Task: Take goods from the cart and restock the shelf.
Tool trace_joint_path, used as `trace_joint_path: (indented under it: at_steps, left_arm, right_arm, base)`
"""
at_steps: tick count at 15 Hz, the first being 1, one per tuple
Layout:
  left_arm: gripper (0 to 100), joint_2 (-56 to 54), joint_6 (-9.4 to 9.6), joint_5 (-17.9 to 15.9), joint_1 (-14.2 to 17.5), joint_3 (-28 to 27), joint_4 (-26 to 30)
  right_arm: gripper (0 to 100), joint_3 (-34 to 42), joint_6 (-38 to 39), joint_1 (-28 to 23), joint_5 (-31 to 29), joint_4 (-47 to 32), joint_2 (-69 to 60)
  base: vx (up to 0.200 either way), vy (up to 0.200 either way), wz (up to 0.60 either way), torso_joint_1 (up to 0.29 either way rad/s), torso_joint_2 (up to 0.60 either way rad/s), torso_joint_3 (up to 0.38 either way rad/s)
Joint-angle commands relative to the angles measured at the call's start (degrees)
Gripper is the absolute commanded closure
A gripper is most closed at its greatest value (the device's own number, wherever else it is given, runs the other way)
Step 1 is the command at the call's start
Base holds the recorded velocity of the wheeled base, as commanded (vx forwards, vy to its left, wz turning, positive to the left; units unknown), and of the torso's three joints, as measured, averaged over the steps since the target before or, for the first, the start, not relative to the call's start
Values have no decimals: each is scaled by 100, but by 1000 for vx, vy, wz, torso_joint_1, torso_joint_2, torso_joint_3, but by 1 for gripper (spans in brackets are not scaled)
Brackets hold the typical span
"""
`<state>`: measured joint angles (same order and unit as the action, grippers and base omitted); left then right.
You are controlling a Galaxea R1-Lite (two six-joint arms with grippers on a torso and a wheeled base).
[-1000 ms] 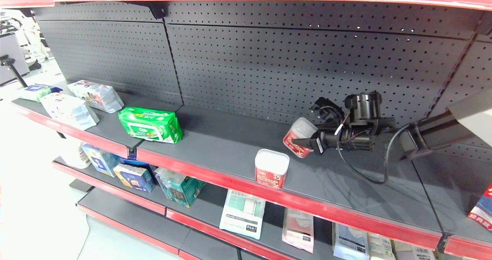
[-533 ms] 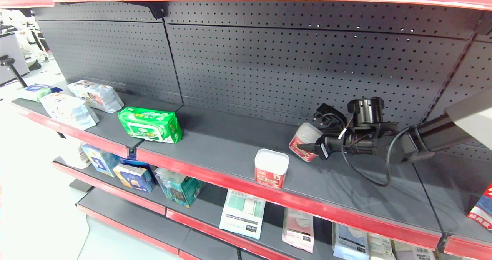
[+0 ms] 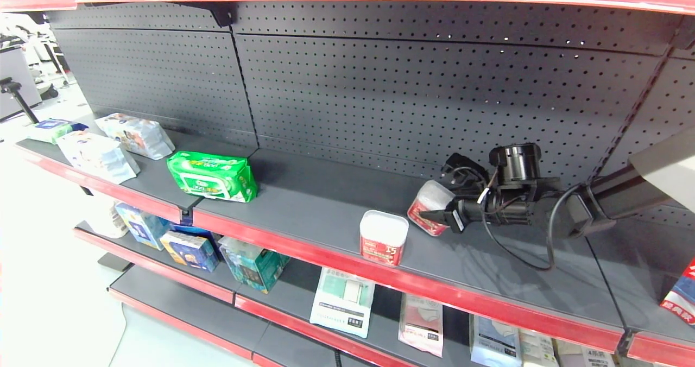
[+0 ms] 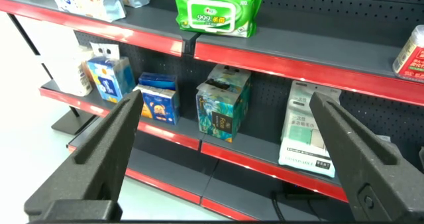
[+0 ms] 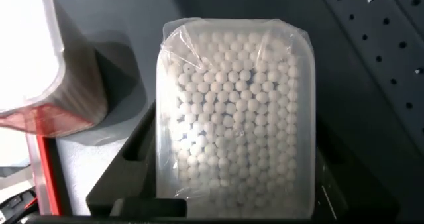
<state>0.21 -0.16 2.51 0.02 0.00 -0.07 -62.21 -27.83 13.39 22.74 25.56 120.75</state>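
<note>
My right gripper (image 3: 441, 210) is shut on a clear cotton swab box (image 3: 433, 197) with a red label, holding it tilted just above the dark middle shelf (image 3: 326, 204), near the pegboard. The right wrist view looks onto the box's swab tips (image 5: 233, 111) between the fingers. A matching swab box (image 3: 383, 236) stands upright at the shelf's red front edge, left of and in front of the held one, and it is in the right wrist view too (image 5: 33, 52). My left gripper (image 4: 228, 158) hangs open with nothing in it, facing the lower shelves.
A green wipes pack (image 3: 213, 175) and white packs (image 3: 98, 155) lie farther left on the same shelf. A red package (image 3: 681, 296) sits at the far right. Boxes (image 3: 252, 264) and hanging packs (image 3: 343, 302) line the lower shelves. Bare shelf lies between the wipes and the swab boxes.
My right gripper has sunk a little toward the shelf surface and shifted slightly right, with the swab box still in it. The standing box has not moved.
</note>
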Motion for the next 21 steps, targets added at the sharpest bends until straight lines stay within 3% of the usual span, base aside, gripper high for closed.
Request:
trace_joint_path:
  at_steps: [1, 4, 5, 10, 15, 21]
  left_arm:
    - [0, -3, -2, 4, 6, 0, -1]
    - [0, -3, -2, 4, 6, 0, -1]
    - [0, -3, -2, 4, 6, 0, -1]
    - [0, -3, -2, 4, 6, 0, -1]
    - [0, -3, -2, 4, -2, 0, -1]
    - [0, -3, -2, 4, -2, 0, -1]
  right_arm:
    - [100, 16, 6, 50, 3, 1, 10]
    - [100, 33, -3, 120, -6, 1, 28]
    - [0, 16, -3, 129, -15, 1, 37]
    - [0, 7, 59, 103, -59, 10, 10]
    - [0, 543, 6, -99, -296, 19, -157]
    - [0, 376, 50, -38, -630, 19, -34]
  base:
    - [0, 0, 0, 0, 0, 0]
    - [0, 0, 0, 0, 0, 0]
    - [0, 0, 0, 0, 0, 0]
    - [0, 0, 0, 0, 0, 0]
    - [0, 0, 0, 0, 0, 0]
    - [0, 0, 0, 0, 0, 0]
